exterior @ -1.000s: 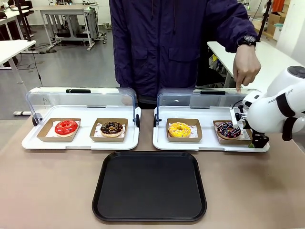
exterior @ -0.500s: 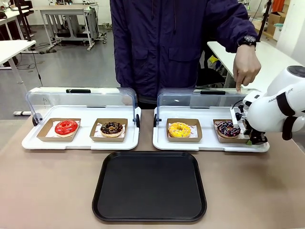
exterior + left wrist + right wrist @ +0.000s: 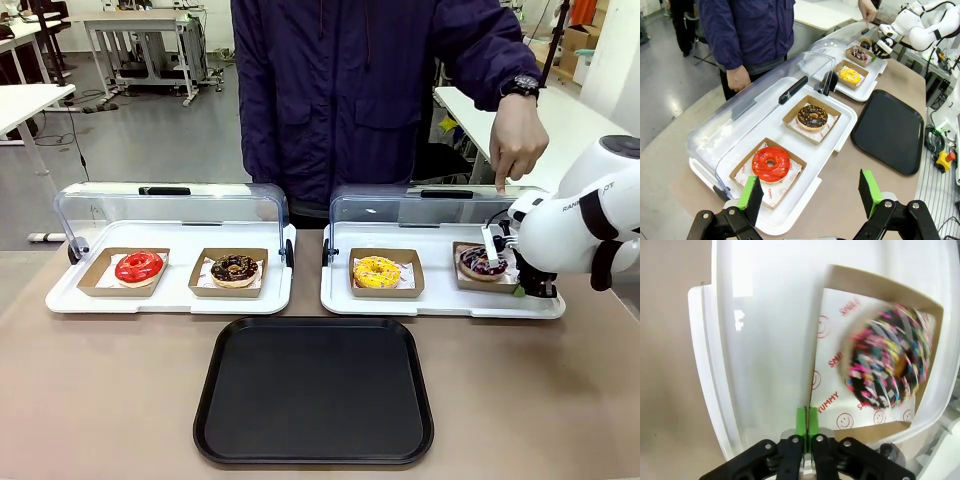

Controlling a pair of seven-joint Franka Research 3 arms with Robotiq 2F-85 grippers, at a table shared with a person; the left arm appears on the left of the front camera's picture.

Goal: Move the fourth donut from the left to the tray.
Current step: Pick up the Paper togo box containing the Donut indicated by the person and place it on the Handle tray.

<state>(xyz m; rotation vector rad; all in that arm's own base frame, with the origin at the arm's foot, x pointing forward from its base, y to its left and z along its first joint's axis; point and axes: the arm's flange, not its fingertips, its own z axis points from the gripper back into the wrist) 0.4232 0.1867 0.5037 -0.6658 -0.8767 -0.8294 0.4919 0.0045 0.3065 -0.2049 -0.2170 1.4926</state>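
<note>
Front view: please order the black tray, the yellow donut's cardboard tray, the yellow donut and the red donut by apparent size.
1. black tray
2. cardboard tray
3. yellow donut and red donut: they look alike, so I leave them unranked.

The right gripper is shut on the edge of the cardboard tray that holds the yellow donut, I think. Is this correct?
Not quite: the right gripper is shut on the edge of the cardboard tray that holds the chocolate donut with pink and white stripes, not the yellow donut, which sits in its own tray further left. The right wrist view shows it.
</note>
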